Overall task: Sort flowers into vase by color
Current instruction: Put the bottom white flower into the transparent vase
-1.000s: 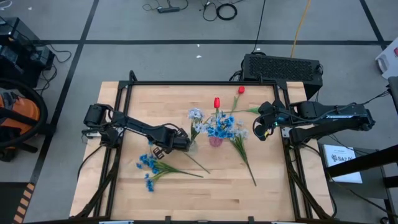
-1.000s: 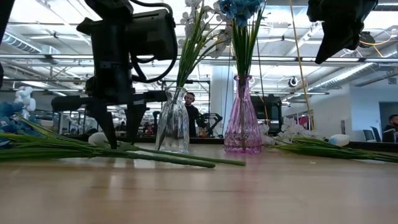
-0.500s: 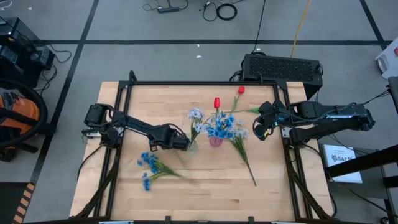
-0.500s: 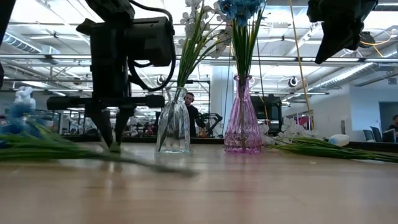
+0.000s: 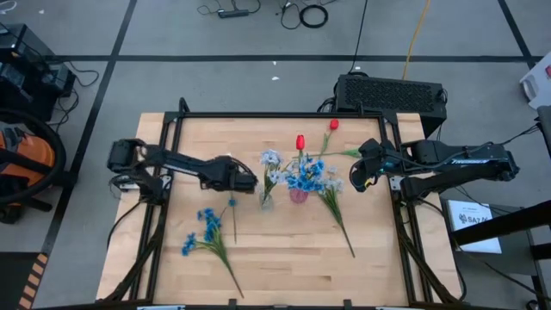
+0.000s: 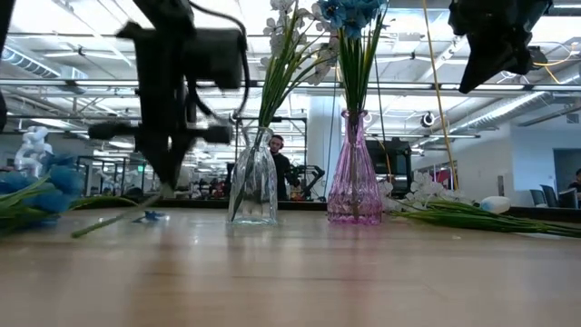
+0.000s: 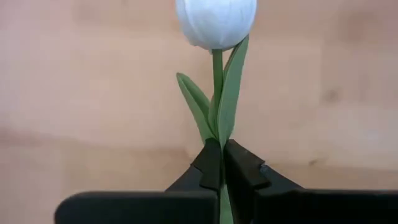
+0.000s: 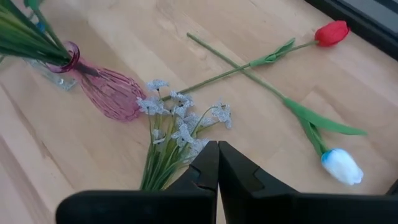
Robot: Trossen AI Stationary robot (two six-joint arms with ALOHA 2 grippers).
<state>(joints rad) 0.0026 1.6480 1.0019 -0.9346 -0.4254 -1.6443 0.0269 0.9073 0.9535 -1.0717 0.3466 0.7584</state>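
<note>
My left gripper (image 5: pixel 250 182) hangs left of the clear vase (image 5: pixel 267 201) and is shut on a white tulip (image 7: pixel 216 22). The clear vase holds pale lavender-white sprays (image 5: pixel 271 160). The pink vase (image 5: pixel 299 195) holds blue sprays (image 5: pixel 307 176). Loose blue sprays (image 5: pixel 207 228) lie flat on the table's near left. Another lavender-white spray (image 8: pixel 180 121), a red tulip (image 5: pixel 300 142) (image 8: pixel 329 32) and a second white tulip (image 8: pixel 341 166) lie on the table. My right gripper (image 5: pixel 355 182) is shut on nothing and hovers right of the vases. My left gripper pinches the white tulip's green stem (image 7: pixel 218 134) between its two fingertips, just below the bud where the leaves begin. The bud sticks out beyond the fingertips, clear of the table. The rest of the stem (image 6: pixel 118 218) trails down toward the table; its end I cannot tell.
A dark metal frame (image 5: pixel 258 114) borders the wooden table. The two vases stand side by side mid-table. The loose blue sprays' stems (image 5: pixel 228 271) reach toward the near edge. Bare wood (image 5: pixel 310 275) lies at the near right.
My left gripper has shut on the white tulip's stem. It has then risen from the table and moved a little toward the far edge, taking the tulip along. The loose blue sprays have swung round, so their stems now point to the near edge, not to the right.
</note>
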